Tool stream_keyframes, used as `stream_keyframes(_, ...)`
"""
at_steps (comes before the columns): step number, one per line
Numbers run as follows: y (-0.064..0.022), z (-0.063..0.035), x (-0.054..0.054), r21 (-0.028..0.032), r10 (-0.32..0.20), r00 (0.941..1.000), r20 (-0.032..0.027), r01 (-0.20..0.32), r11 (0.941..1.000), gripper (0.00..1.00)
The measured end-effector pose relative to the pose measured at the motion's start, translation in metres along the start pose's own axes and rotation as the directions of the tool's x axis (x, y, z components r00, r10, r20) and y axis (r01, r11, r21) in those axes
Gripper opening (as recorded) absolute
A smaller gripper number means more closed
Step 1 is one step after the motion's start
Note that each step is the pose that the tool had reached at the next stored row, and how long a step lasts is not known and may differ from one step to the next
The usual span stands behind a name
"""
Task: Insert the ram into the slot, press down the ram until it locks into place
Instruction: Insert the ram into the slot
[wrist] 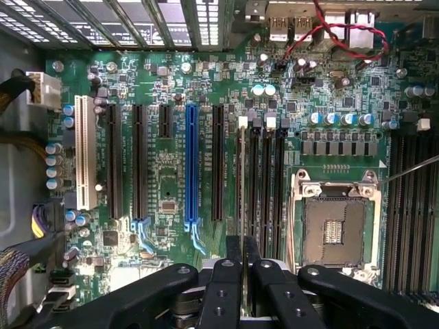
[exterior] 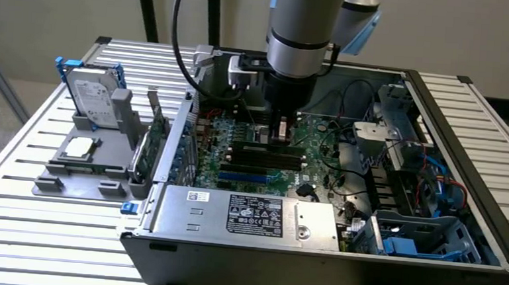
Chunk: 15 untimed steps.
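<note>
— Where does the ram sit in relation to the tool?
— The ram (wrist: 241,179) stands on edge and reaches straight out from between the fingertips of the tool (wrist: 243,252). The tool's two black fingers are clenched on the ram's near end.
— And against the board?
— It runs along the slot (wrist: 243,125) at the edge of a bank of parallel black sockets. That bank lies between the long blue slot (wrist: 191,164) and the processor socket (wrist: 334,223) on the motherboard (wrist: 171,103). Whether the ram is seated in the slot or only just above it cannot be told.
— How is the arm posed?
— In the exterior view the arm (exterior: 301,26) hangs vertical over the open computer case (exterior: 318,265). Its wrist points straight down, with the tool low inside the case near the board's middle. The case lies on a slatted table (exterior: 19,234).
</note>
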<state>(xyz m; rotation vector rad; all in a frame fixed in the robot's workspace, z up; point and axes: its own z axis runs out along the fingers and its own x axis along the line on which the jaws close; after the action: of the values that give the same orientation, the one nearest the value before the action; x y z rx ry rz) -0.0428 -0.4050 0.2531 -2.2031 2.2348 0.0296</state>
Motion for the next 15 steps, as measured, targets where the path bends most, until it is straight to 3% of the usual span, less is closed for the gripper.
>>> stream_keyframes(6,-0.0001,0.0089,0.0,0.0037,0.007,1.0,0.0001,-0.007,1.0,0.13)
stream_keyframes(15,-0.0005,0.0144,-0.001,0.0039,0.012,0.9999,-0.0001,-0.012,0.9999,0.13)
